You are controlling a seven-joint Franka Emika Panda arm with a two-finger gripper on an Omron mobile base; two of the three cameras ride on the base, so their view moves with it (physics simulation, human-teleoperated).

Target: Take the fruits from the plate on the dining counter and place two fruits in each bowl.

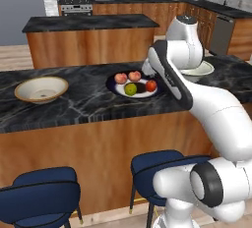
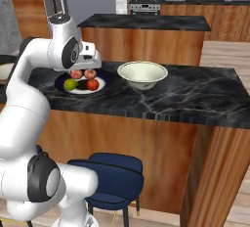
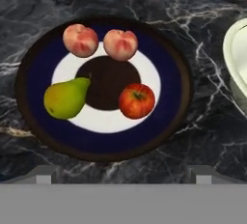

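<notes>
The plate has a navy rim and lies on the dining counter. Four fruits rest on it: two pinkish peaches, a yellow-green pear and a red apple. My gripper hovers straight above the plate, open, its fingertips wide apart with nothing between them. A tan bowl sits at the counter's left, empty. The pale bowl stands just right of the plate, also empty. In the left base view my arm covers part of the pale bowl.
Two navy stools stand below the counter's front edge. Behind the counter is a shorter black-topped island, with kitchen cabinets and appliances beyond. The counter ends at the right, past the pale bowl.
</notes>
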